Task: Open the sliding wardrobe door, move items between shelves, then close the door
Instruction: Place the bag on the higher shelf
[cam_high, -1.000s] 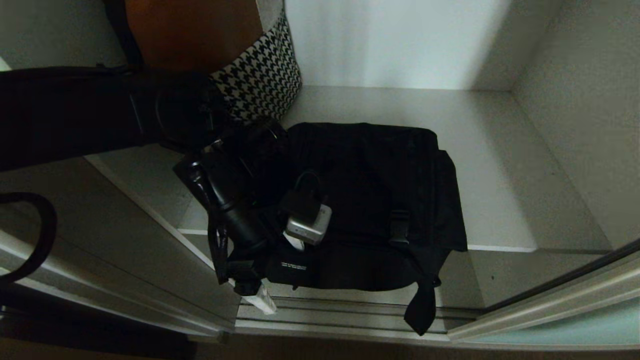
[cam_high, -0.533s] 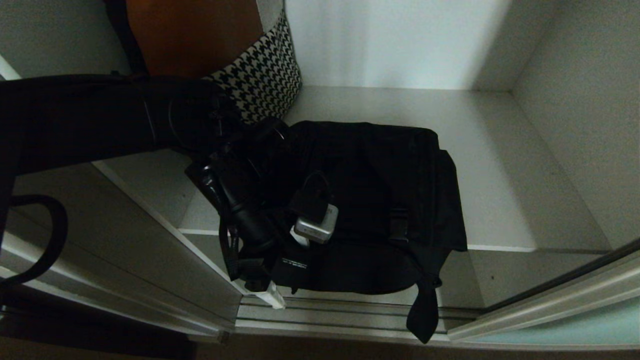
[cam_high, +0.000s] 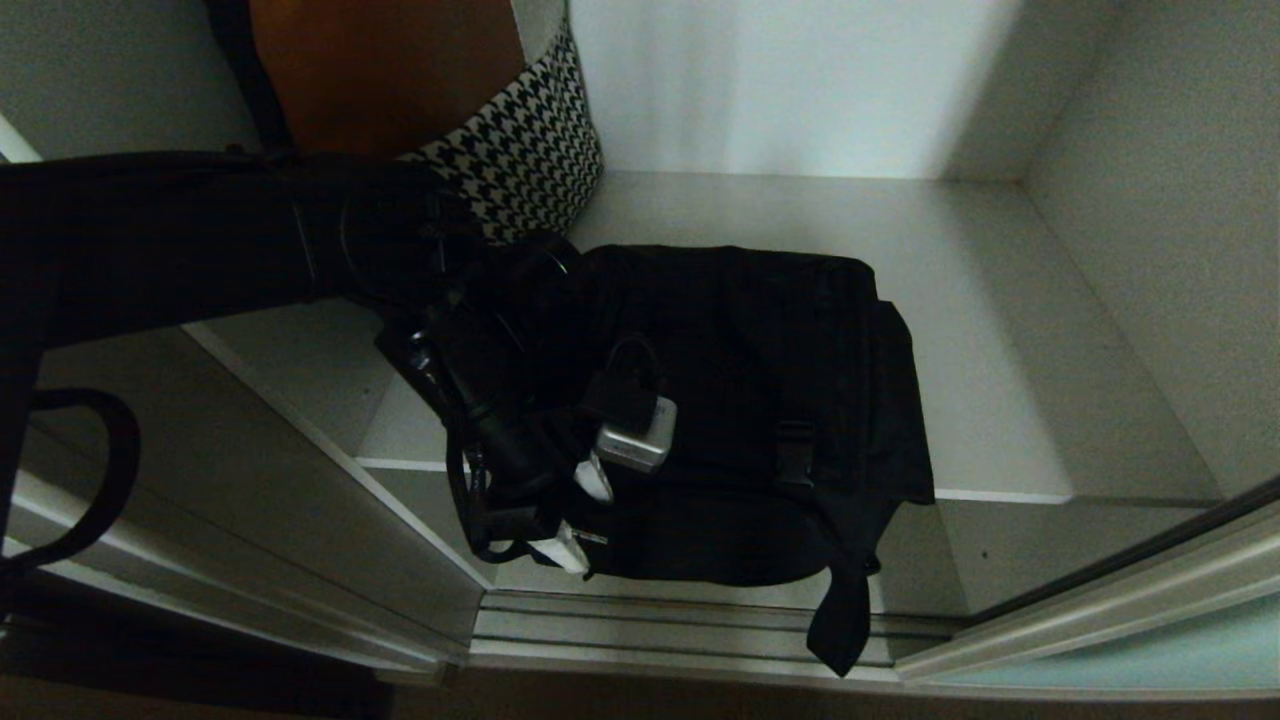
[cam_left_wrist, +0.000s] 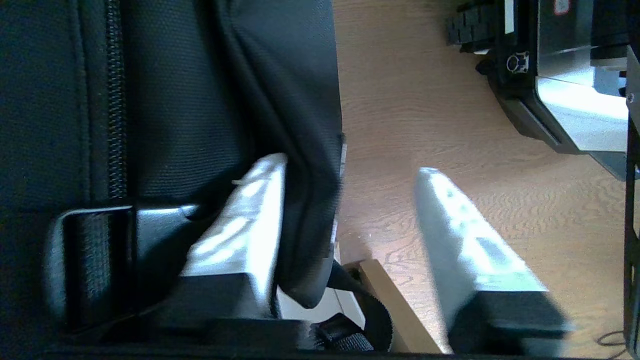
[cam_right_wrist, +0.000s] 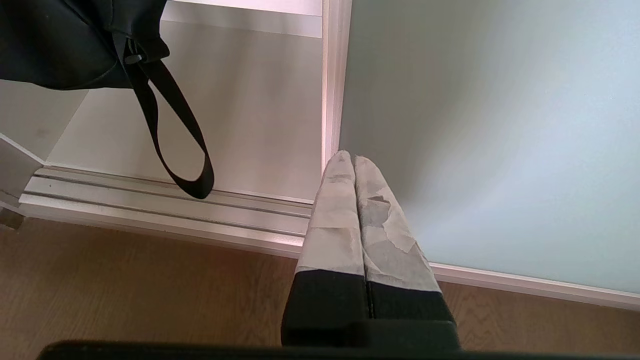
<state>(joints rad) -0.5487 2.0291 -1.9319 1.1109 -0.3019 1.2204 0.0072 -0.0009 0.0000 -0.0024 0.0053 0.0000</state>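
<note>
Crowding the black bag (cam_high: 760, 400): houndstooth bin (cam_high: 520, 150) behind.

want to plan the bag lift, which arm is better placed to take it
Left. The left gripper already straddles the black bag's front edge, one finger against the fabric. The right gripper hangs shut, low by the sliding door.

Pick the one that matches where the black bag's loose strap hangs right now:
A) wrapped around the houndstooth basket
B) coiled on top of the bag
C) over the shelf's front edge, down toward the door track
C: the strap drops from the bag past the shelf edge, ending over the door track.
</note>
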